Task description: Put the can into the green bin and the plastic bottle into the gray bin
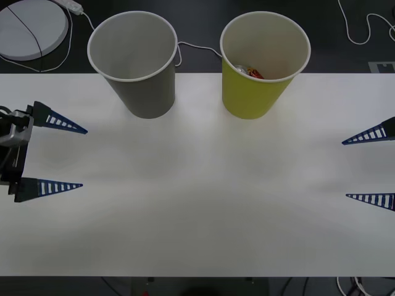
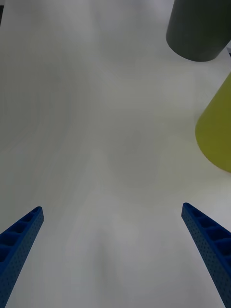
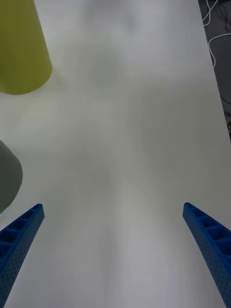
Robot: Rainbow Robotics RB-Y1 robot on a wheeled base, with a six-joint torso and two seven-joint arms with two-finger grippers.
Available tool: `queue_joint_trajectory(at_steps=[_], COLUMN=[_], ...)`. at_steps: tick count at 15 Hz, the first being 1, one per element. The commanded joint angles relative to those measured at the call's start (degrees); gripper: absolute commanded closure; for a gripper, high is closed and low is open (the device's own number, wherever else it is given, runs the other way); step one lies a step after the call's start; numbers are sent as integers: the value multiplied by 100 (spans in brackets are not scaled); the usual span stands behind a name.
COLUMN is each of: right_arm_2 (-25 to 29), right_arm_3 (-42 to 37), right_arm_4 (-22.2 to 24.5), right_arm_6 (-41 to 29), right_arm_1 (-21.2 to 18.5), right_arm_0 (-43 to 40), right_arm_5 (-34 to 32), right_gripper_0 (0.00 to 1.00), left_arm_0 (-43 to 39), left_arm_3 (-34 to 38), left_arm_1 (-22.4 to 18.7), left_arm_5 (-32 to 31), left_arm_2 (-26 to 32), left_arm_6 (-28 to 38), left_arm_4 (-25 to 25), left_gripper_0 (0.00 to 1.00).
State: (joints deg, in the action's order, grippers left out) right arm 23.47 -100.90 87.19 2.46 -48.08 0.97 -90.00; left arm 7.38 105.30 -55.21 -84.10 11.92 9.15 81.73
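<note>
The gray bin [image 1: 145, 92] and the green bin [image 1: 250, 98] stand upright side by side at the table's far edge. Inside the green bin lies the red can [image 1: 254, 73], partly hidden by the rim. The plastic bottle is out of view. My left gripper [image 1: 84, 158] hovers open at the table's left side, holding nothing. At the right side my right gripper [image 1: 345, 169] is open too, its fingers bare. The right wrist view looks past its gripper [image 2: 111, 208] to the gray bin [image 2: 197, 29] and green bin [image 2: 219, 130]. Beyond the gripper [image 3: 113, 206], the left wrist view catches the green bin [image 3: 19, 48] and gray bin [image 3: 7, 178].
The white table [image 1: 197, 209] stretches between the two grippers. Behind it on the dark floor sit a round white disc [image 1: 31, 28] and white cables [image 1: 361, 31]. A thin cable [image 1: 197, 48] runs between the bins.
</note>
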Motion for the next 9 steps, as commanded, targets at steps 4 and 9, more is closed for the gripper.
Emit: queue_joint_trajectory(at_steps=[4, 9], right_arm_2=[0, 0], right_arm_3=[0, 0], right_arm_4=[0, 0], right_arm_6=[0, 0], right_arm_1=[0, 0], right_arm_0=[0, 0], right_arm_5=[0, 0], right_gripper_0=[0, 0], left_arm_0=[0, 0], left_arm_3=[-1, -1], left_arm_1=[1, 1], left_arm_5=[-10, -168], left_arm_2=[65, 83], left_arm_6=[-115, -185], left_arm_4=[238, 220], left_gripper_0=[0, 0])
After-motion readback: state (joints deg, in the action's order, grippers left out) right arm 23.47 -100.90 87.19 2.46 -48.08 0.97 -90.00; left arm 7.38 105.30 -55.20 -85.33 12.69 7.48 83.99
